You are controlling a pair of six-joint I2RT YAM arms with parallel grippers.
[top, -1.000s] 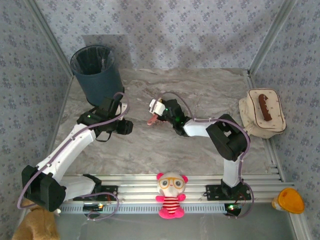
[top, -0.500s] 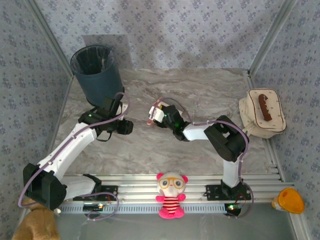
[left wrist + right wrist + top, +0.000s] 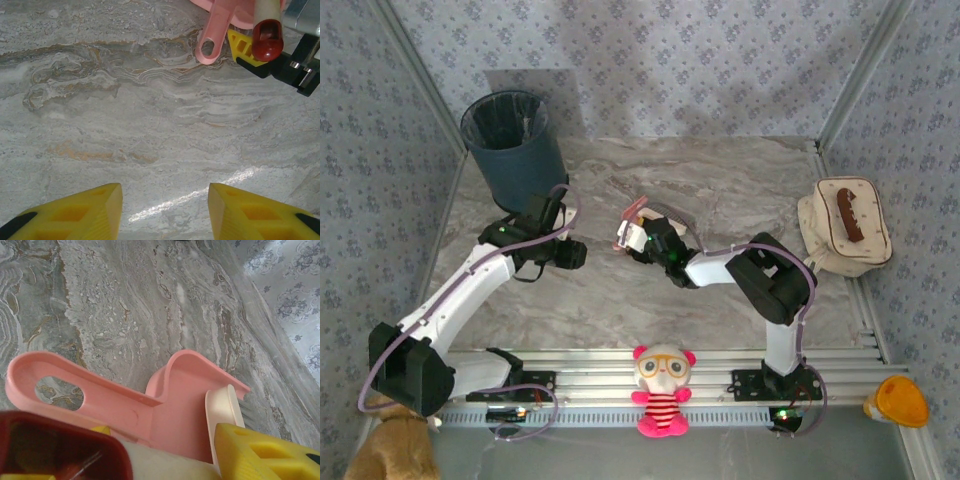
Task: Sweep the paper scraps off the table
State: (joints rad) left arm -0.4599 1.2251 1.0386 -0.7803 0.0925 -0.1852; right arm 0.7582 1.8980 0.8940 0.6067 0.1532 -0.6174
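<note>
1. Top external: fixed high above and behind the arm bases (image 3: 775, 382), tilted down and forward. Far off; the whole table (image 3: 620, 310) and the walls (image 3: 670, 70) are in frame.
2. Left wrist: low and close over the tabletop, facing down at it; left gripper (image 3: 165, 205) at bottom edge.
3. Right wrist: very close above the pink dustpan (image 3: 165, 415), facing across the table toward a wall.
4. Overlap: both wrist views catch the dustpan handle with its hanging hole; the top view covers the same mid-table spot.

No legible text — no labels, brands, numbers anywhere
</note>
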